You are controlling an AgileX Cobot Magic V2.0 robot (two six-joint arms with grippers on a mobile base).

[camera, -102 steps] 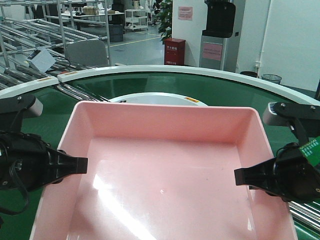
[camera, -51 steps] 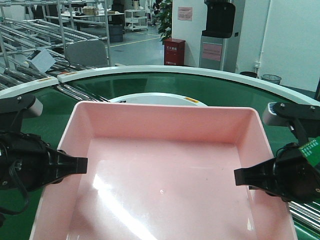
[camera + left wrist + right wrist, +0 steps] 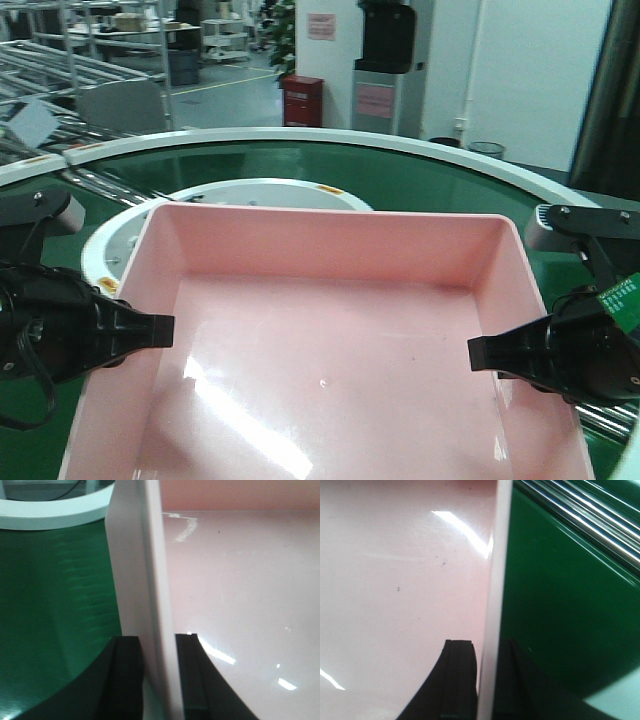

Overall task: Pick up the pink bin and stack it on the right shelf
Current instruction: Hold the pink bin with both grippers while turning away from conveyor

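Note:
The pink bin (image 3: 320,350) fills the middle of the front view, held level above the green conveyor belt (image 3: 400,170). My left gripper (image 3: 150,330) is shut on the bin's left wall. In the left wrist view (image 3: 159,639) one finger is outside the wall and one inside the bin (image 3: 240,580). My right gripper (image 3: 490,352) is shut on the bin's right wall. In the right wrist view (image 3: 487,642) its fingers straddle the rim of the bin (image 3: 395,580). The right shelf is out of view.
The curved green belt with a white edge runs past the bin's far side, round a white hub (image 3: 250,195). Steel rollers (image 3: 590,515) lie to the right. A red box (image 3: 302,100), a grey dispenser (image 3: 385,60) and a waste basket (image 3: 487,150) stand behind.
The background has slid left in the front view, so the view has turned to the right. The bin and both grippers keep the same place in the frame.

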